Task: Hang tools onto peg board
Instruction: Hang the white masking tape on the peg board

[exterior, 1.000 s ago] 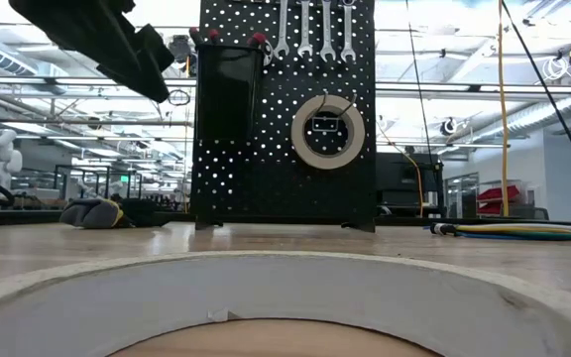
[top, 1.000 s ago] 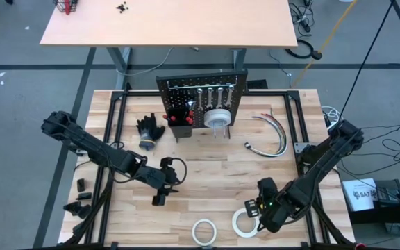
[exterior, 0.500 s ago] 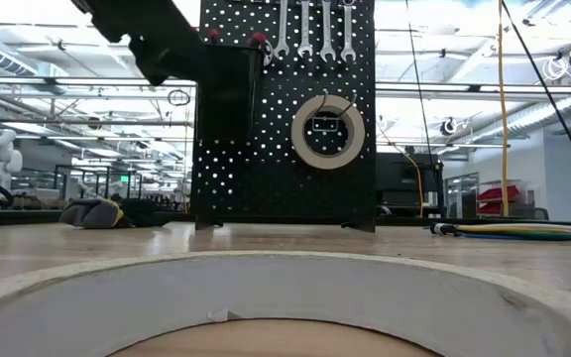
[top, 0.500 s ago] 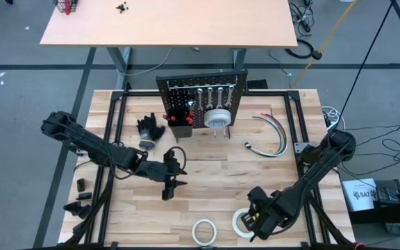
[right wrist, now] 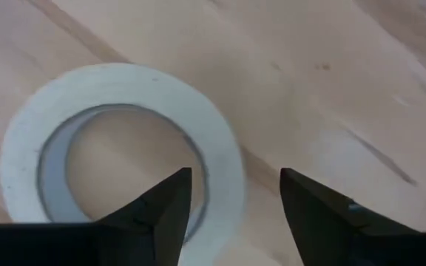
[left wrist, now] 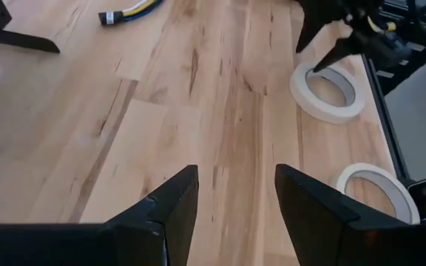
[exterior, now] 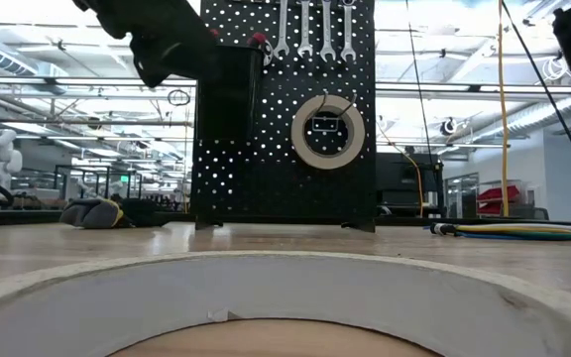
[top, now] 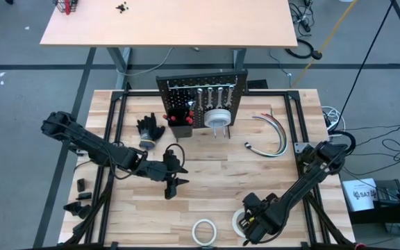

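I see peg board upright at far middle of table. On it: four wrenches, one tape roll on hook, small black bin with red handles inside. Two more tape rolls flat at near edge. Right gripper just above right roll, fingers apart, holding nothing. Left gripper over table middle, fingers apart, empty. Black gloves left of board.

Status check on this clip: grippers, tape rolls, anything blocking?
Right gripper open, low over a tape roll flat on the table. Left gripper open, empty, mid-table. One roll hung on the peg board. Nothing blocking.
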Available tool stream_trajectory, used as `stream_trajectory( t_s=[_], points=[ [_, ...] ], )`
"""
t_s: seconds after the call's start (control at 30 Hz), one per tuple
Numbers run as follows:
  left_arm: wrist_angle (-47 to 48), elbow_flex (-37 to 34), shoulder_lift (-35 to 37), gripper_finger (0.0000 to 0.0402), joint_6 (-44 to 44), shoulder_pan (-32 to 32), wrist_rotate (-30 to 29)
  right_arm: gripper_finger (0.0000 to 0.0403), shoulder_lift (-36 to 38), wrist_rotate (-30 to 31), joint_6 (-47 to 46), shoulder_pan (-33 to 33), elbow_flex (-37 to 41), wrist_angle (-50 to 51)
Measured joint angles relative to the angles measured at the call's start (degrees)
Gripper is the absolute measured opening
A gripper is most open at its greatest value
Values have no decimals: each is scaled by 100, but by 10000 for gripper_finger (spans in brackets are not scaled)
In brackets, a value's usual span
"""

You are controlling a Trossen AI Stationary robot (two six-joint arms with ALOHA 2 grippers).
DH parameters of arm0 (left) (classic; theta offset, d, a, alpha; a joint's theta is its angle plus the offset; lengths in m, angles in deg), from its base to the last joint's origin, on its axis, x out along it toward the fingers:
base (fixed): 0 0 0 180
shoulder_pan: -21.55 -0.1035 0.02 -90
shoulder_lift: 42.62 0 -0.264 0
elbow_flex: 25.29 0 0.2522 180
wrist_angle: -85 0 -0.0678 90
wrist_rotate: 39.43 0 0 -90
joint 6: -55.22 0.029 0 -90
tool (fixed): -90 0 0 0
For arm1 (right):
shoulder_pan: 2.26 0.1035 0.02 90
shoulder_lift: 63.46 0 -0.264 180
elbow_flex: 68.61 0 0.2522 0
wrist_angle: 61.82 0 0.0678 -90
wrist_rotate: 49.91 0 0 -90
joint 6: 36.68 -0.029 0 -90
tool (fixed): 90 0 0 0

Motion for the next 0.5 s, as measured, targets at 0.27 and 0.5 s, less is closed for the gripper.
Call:
stream_trajectory(
  t_s=[0.27, 0.5],
  points=[
    [-279, 0, 4, 183, -147, 0, -23, 168, -259, -290, 342, 9, 4, -300],
    [-570, 0, 4, 183, -574, -11, -60, 58, -150, -368, 842, -83, 7, -322]
  ],
)
